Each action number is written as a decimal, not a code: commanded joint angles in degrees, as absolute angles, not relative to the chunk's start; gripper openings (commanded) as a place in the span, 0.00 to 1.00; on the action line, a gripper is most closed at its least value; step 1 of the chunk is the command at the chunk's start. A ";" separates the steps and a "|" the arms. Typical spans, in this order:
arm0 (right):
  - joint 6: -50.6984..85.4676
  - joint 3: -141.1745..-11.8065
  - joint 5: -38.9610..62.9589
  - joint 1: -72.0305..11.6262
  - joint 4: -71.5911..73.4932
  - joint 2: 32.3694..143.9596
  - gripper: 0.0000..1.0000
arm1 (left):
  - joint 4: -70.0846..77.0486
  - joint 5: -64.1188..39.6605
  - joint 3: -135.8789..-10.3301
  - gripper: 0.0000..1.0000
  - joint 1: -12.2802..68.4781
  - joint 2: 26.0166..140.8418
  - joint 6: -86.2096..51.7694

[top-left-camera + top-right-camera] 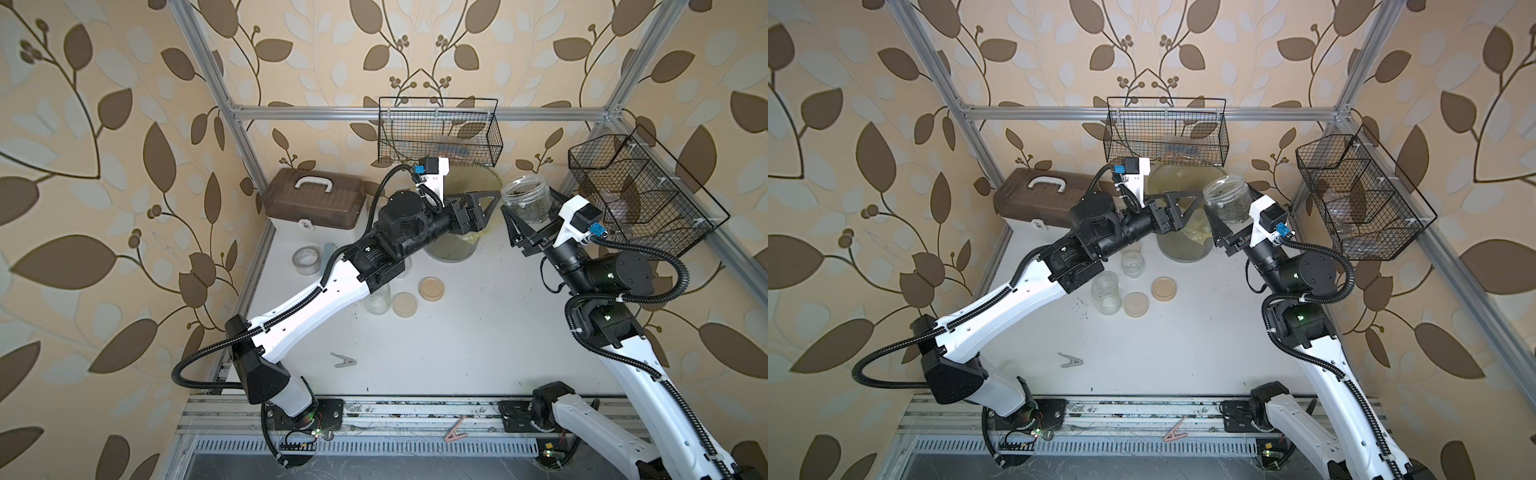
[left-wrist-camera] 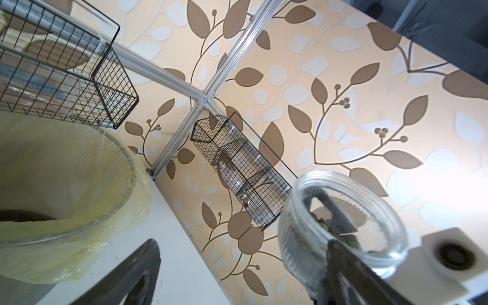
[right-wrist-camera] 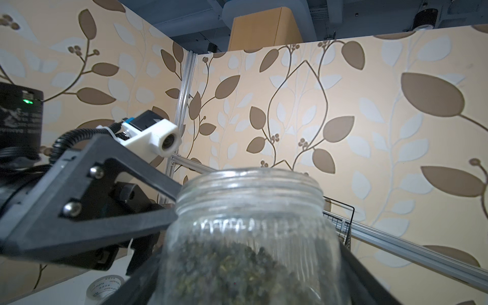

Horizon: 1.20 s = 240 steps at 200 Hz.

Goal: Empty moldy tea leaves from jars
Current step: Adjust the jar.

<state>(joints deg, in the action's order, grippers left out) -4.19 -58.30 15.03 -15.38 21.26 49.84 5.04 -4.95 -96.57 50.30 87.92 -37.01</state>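
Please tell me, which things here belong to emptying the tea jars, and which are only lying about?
For the job:
- held jar with leaves
- bin
- empty jars
- lids

Lying about:
- tape
- case
- grey clip
- pink clip
- baskets

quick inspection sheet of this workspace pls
surface: white table, dark crumbs scattered
job's things: open jar of tea leaves held near lined bin; two empty jars, two beige lids on table
clutter: tape roll, grey clip, pink clip at front, brown case
grippers: left gripper open, empty; right gripper shut on open jar
cables: black conduits loop off both arms, no snag seen
surroundings: two hanging wire baskets, leaf wallpaper
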 commanded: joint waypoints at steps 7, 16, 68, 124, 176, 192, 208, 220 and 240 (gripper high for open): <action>-3.34 -58.89 15.21 -15.89 24.52 50.07 0.40 | 6.76 -6.27 -98.26 0.99 50.71 85.78 -36.87; -3.50 -58.81 15.44 -15.99 24.44 50.32 0.40 | 7.31 -6.96 -98.36 0.99 50.71 85.87 -37.46; -5.10 -59.93 19.84 -17.66 22.85 52.60 0.40 | 4.05 -11.42 -103.18 0.99 50.80 89.03 -37.24; -5.35 -60.82 22.73 -18.10 22.34 53.53 0.41 | -1.29 -12.72 -106.16 0.99 50.89 91.11 -36.24; -6.79 -60.72 23.47 -18.81 21.05 53.70 0.41 | -3.62 -10.49 -106.87 0.90 50.98 91.76 -35.83; -6.94 -60.64 23.47 -18.83 20.73 53.62 0.41 | -3.74 -9.96 -106.69 0.85 50.98 91.59 -35.87; -7.03 -60.73 23.72 -18.82 20.65 53.62 0.41 | -4.66 -9.52 -106.80 0.82 50.98 91.68 -35.74; -7.19 -60.80 23.95 -18.89 20.50 53.85 0.41 | -5.79 -9.62 -107.25 0.82 50.98 91.92 -35.51; -7.29 -60.90 24.21 -18.99 20.32 54.04 0.41 | -8.52 -9.08 -108.61 0.88 51.14 92.76 -34.74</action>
<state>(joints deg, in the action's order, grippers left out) -5.87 -58.30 22.85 -18.44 17.58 54.30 -5.41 -10.33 -105.71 50.65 92.14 -36.40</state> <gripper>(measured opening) 0.779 0.843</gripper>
